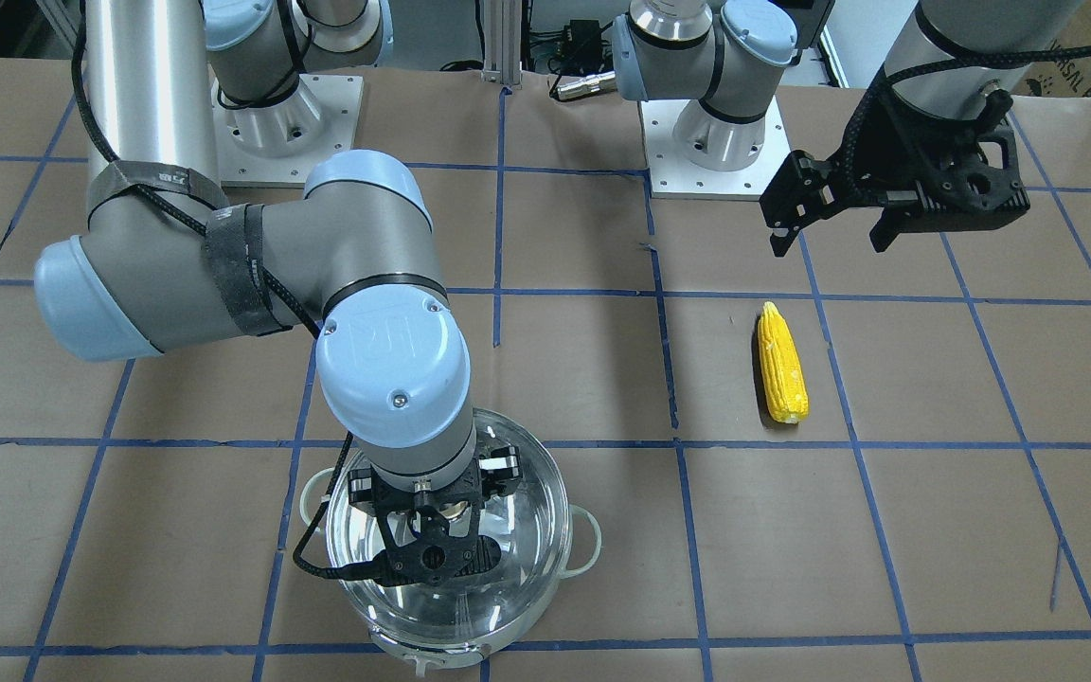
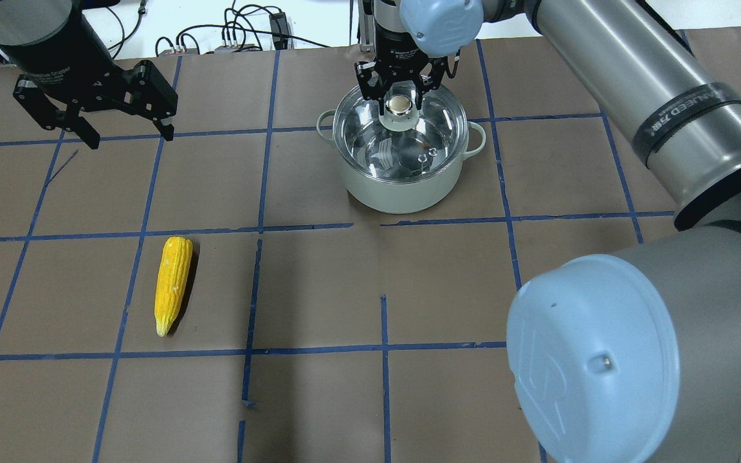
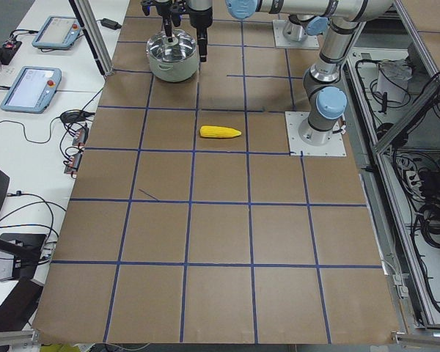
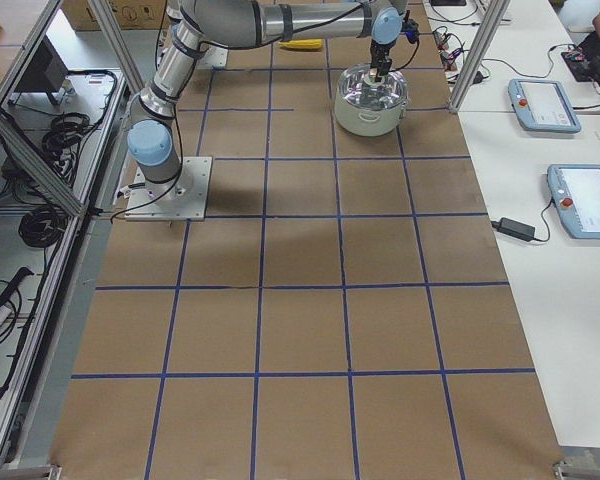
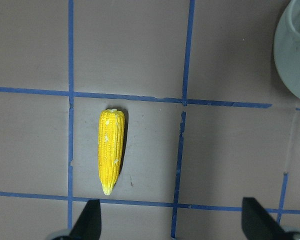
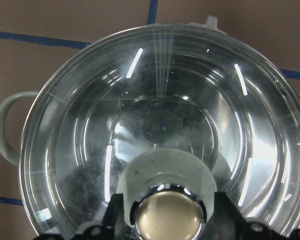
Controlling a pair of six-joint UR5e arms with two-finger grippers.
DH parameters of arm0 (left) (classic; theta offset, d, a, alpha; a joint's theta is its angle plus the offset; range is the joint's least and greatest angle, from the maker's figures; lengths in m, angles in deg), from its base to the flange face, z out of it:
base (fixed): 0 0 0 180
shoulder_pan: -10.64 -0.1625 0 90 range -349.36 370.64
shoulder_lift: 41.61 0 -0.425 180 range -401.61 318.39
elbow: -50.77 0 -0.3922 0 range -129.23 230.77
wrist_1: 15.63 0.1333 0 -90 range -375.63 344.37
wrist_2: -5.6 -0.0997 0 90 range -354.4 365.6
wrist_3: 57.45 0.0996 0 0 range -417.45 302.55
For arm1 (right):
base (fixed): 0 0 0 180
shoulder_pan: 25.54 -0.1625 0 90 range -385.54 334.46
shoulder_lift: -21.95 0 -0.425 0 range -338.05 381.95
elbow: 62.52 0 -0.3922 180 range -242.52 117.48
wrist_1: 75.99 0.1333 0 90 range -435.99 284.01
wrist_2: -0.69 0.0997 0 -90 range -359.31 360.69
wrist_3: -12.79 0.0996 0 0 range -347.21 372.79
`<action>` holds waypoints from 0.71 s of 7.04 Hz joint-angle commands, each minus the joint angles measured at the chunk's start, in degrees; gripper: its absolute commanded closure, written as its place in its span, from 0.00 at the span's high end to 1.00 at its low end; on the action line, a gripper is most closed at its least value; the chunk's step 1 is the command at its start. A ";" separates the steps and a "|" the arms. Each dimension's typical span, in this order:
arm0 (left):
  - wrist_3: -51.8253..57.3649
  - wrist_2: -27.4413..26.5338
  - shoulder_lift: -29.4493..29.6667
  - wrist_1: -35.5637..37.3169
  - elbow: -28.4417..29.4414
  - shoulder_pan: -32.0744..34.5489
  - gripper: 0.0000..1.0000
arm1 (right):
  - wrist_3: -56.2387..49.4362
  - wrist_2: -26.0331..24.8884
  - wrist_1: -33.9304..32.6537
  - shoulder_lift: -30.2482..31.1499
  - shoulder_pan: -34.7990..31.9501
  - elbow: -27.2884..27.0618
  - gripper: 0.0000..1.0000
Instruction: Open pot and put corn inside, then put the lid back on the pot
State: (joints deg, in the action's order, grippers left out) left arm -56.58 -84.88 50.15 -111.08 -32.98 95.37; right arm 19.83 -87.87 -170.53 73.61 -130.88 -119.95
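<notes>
The steel pot point(image 2: 396, 190) with pale green handles stands on the far middle of the table. The clear glass lid point(image 2: 377, 138) lies on it. My right gripper point(image 2: 400, 106) is straight above it, fingers closing on either side of the lid's cream-gold knob point(image 6: 167, 217). It also shows in the front view point(image 1: 437, 516). The yellow corn point(image 2: 173, 283) lies flat on the table on my left, pointed end towards me. My left gripper point(image 2: 131, 140) hangs open and empty above the table, beyond the corn. The corn point(image 5: 111, 150) shows ahead of it in the left wrist view.
The table is brown paper with a blue tape grid point(image 2: 261, 225). The two arm bases point(image 1: 290, 123) stand on plates at the robot's edge. Tablets and cables point(image 3: 29, 88) lie on the side bench beyond the table edge.
</notes>
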 commanded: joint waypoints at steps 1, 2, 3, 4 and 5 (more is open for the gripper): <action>0.00 -0.05 -0.08 0.00 -0.01 0.00 1.00 | 0.00 -0.03 -0.21 -0.07 -0.04 0.12 0.47; 0.00 -0.05 -0.08 0.00 0.08 0.00 1.00 | 0.00 -0.03 -0.21 -0.16 0.05 0.47 0.44; 0.00 -0.05 -0.17 0.00 0.08 -0.09 1.00 | 0.00 0.05 -0.21 -0.07 0.14 0.74 0.40; 0.09 -0.05 -0.26 0.00 0.08 -0.09 1.00 | -0.18 0.23 -0.12 0.28 0.22 1.26 0.38; 0.18 -0.05 -0.43 0.00 0.08 -0.18 1.00 | -0.44 0.23 0.66 0.80 0.31 2.66 0.38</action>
State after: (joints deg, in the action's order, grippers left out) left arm -56.49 -84.92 49.88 -111.08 -32.91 95.27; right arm 19.65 -87.71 -170.52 73.88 -130.68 -118.60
